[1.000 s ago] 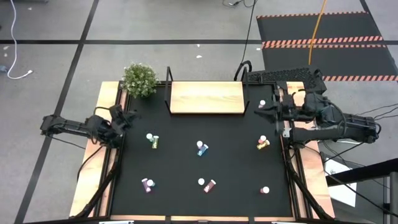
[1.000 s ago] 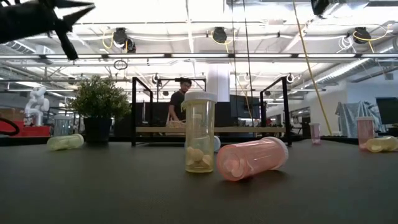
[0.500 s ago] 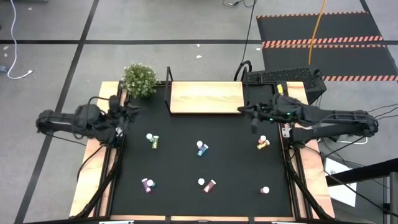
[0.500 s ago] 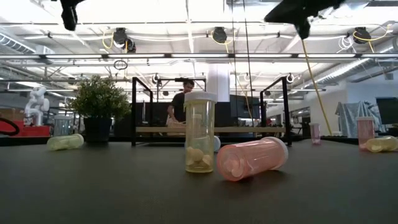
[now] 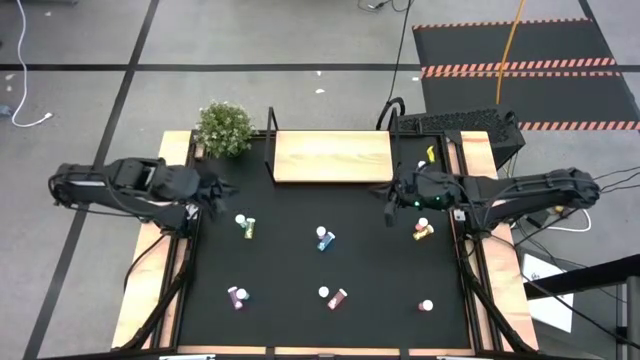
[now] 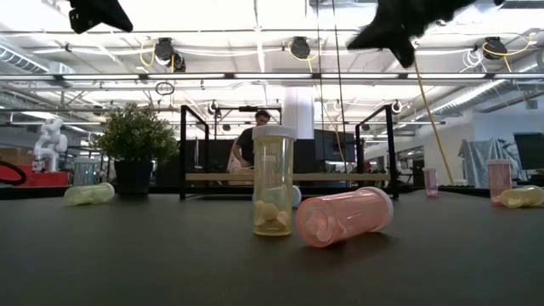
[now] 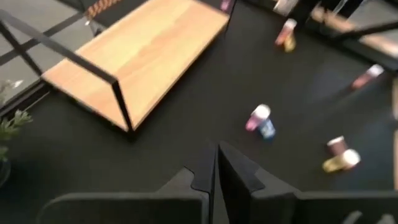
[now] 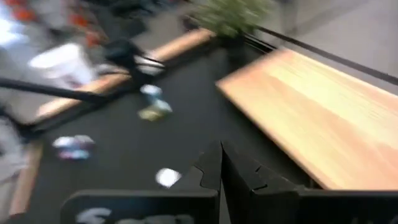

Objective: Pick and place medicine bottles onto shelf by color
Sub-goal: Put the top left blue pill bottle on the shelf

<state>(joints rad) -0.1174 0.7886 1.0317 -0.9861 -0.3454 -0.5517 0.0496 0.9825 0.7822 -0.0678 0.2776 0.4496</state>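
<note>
Both grippers are seen pressed fully shut and empty above the black table (image 5: 300,250). The left gripper (image 5: 222,188) is held near the plant (image 5: 224,127); the right gripper (image 5: 390,203) is poised off the shelf's (image 5: 332,156) near right corner. The shelf is bare. Bottles are scattered across the mat, mostly in pairs of one standing and one lying.

Judged from here, a descent with fingers unopened could knock a bottle rolling, and the right arm's sweep could clip the shelf's upright.

Compared with a second ago, both arms have been swung inward over the mat; no bottle has been shifted.
</note>
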